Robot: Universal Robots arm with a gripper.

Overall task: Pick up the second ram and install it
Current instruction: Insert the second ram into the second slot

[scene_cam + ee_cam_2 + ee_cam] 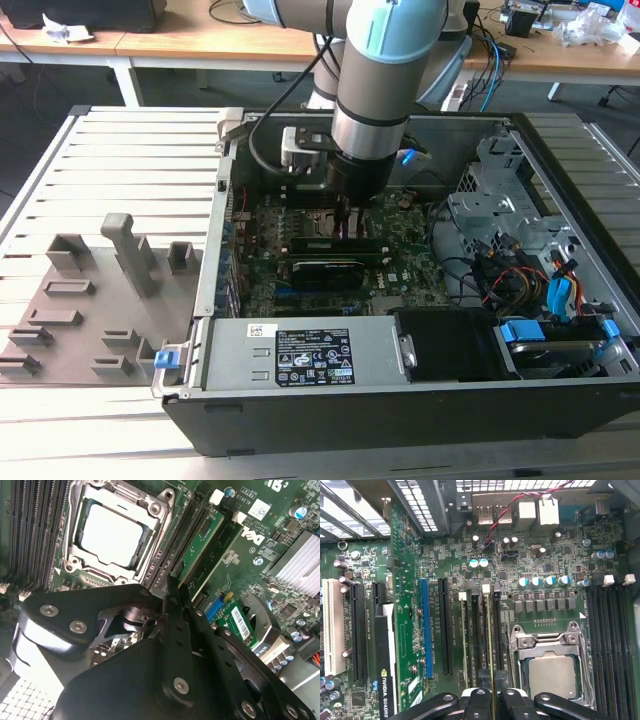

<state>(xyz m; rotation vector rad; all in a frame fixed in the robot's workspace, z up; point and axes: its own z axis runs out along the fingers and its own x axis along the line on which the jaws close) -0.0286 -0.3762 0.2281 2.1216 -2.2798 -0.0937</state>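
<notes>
The second ram [489, 640] shows edge-on as a thin green stick standing in a slot beside the processor socket [552, 675]. Its green face [200, 545] shows in the second wrist view, running from a white latch down to the fingertips. My gripper [492, 702] is shut on its near end, with the black fingers [172, 630] pinched together over the stick. In the exterior view the gripper [348, 222] reaches down into the open computer case [560, 150] onto the motherboard [400, 250]. Another ram stick [463, 640] sits two slots over, parallel to it.
A black expansion card [325, 270] lies across the board just in front of the gripper. The power supply [300, 360] and cable bundles [520, 270] fill the case's near and right parts. Grey holder blocks [90, 300] stand on the slatted table at the exterior view's left.
</notes>
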